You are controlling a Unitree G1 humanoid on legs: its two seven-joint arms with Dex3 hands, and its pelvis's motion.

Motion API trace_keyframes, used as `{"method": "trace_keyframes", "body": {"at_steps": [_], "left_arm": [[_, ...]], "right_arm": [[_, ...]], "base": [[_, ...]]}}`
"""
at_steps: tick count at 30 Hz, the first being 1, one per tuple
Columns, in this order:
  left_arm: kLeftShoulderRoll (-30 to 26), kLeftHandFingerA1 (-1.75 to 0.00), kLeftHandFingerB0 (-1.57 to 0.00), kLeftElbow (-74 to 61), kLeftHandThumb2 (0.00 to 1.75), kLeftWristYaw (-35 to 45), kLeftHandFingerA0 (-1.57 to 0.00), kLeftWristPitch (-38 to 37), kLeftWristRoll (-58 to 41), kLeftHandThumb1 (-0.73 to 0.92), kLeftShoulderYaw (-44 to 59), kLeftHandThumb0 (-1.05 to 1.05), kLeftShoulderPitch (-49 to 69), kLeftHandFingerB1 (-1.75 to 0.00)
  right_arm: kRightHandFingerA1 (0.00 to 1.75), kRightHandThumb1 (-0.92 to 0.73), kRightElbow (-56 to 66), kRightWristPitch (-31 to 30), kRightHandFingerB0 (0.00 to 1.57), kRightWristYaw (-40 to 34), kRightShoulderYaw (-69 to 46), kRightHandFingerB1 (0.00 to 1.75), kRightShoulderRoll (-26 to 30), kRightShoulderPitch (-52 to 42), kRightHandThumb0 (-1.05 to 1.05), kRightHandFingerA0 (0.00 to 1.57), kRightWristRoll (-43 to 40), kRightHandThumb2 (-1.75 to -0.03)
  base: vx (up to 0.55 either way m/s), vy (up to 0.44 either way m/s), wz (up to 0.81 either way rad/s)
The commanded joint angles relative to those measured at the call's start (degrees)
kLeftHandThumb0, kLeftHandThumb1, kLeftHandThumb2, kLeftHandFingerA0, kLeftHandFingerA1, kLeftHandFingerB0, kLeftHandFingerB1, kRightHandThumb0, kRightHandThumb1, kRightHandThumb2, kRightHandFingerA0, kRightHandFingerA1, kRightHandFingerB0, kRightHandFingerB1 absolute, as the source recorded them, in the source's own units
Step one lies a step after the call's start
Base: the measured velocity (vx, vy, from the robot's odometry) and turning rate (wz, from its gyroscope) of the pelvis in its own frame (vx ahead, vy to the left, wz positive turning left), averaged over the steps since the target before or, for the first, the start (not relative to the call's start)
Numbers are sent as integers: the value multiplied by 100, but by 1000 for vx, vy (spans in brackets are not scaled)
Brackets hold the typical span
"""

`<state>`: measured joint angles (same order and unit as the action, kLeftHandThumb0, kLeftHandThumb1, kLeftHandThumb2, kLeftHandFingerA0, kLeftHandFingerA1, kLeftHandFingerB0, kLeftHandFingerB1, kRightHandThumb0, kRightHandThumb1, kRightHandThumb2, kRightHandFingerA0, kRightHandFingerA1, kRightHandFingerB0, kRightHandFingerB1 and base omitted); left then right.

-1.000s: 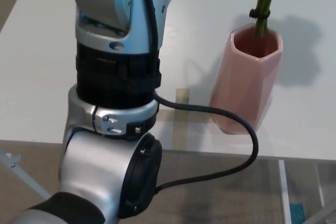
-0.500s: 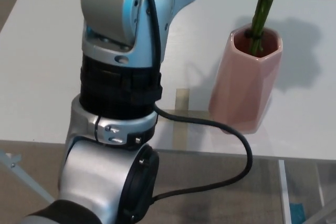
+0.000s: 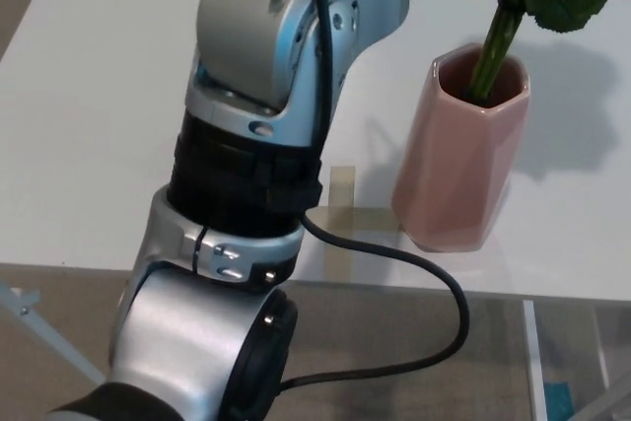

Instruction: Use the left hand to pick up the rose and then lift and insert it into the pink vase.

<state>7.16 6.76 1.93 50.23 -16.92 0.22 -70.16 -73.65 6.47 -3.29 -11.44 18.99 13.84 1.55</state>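
White table (image 3: 89, 125), rose (image 3: 498, 41) stem in pink vase (image 3: 458, 155), bloom cropped, left fingers' state unseen

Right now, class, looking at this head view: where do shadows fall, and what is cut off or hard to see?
Head view: the pink vase and the leafy rose stem cast a soft grey shadow to the right on the white table; light is even, no strong glare; the left arm fills the foreground, sharp; the flower head and both hands lie beyond the frame.
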Motion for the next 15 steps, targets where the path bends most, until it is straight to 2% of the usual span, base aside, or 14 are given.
{"method": "trace_keyframes", "body": {"at_steps": [1, 15], "left_arm": [[68, -147, -81, 240, 68, 69, -97, -367, 110, 79, -83, -16, -6, -89], [50, -147, -83, 463, 67, 118, -97, -677, 135, 81, -136, -16, 153, -86]], "right_arm": [[49, -66, -10, -15, 56, 68, -20, 44, -60, -4, -27, 69, -59, -59], [50, -66, -13, 1, 56, 69, -42, 44, -72, -7, -28, 70, -59, -58]], "base": [[0, 0, 0], [0, 0, 0]]}}
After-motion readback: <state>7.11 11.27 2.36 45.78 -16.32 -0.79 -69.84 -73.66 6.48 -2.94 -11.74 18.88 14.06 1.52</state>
